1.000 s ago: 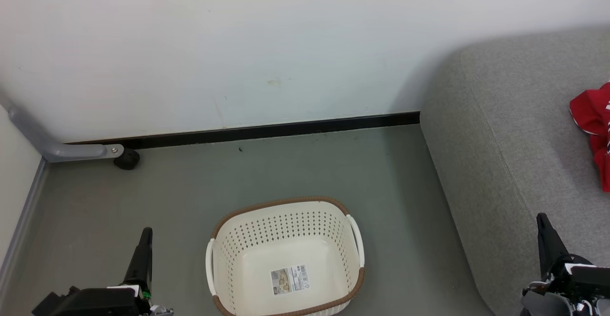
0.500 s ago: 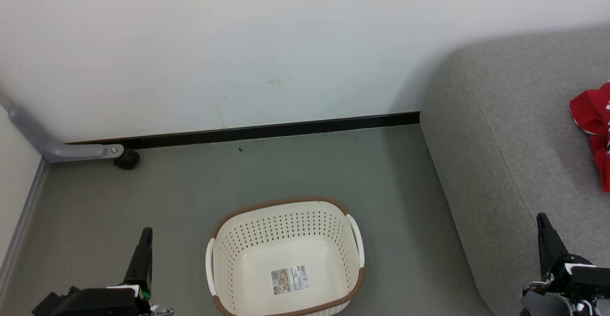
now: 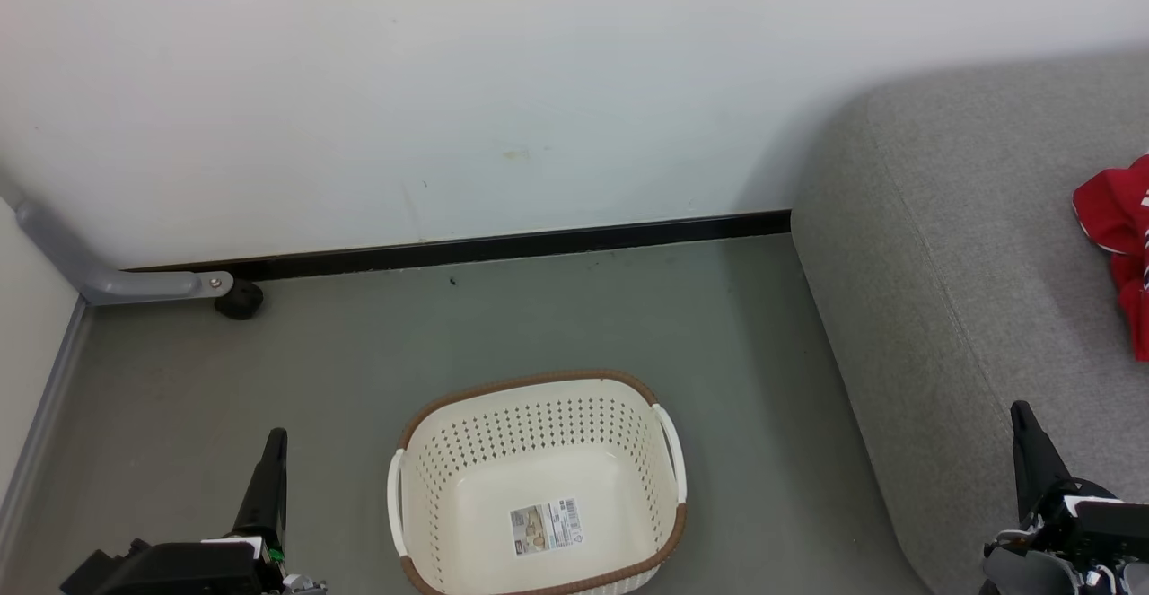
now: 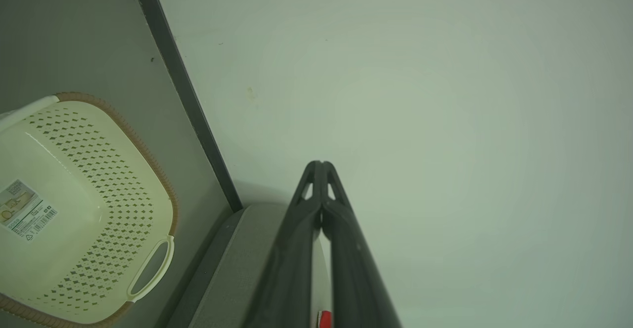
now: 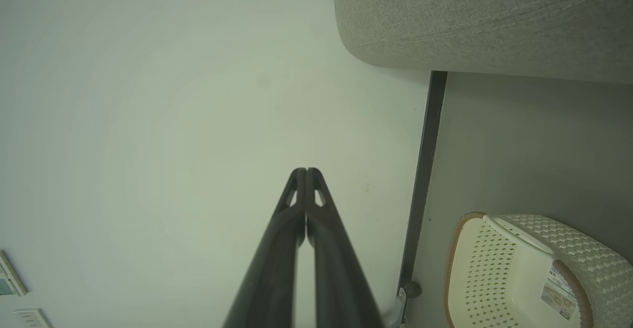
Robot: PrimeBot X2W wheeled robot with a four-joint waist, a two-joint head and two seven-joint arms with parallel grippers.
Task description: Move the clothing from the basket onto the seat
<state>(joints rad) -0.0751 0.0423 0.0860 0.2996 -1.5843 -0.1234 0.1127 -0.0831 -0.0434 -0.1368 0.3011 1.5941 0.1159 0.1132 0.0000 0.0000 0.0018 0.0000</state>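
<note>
Cream-white perforated plastic basket (image 3: pixel 539 424) on grey floor (image 3: pixel 359 353): bare inside apart from label sticker (image 3: pixel 545 526).
Red fabric clothing (image 3: pixel 1118 236) on light grey upholstered seat (image 3: pixel 969 263), cut by frame edge; probably both garments.
Left gripper (image 3: pixel 276 441), right gripper (image 3: pixel 1021 415): fingers pressed together, nothing held.
Transfer looks finished; next move needs no grasp.

No visible chg vs. prior frames

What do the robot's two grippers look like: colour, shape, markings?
The left gripper and right gripper each have two long matt black fingers tapering to a narrow tip, with small triangular cut-outs near it. Each rises from a black housing with a white strip; the left shows a small green spot, the right pale grey parts below.
</note>
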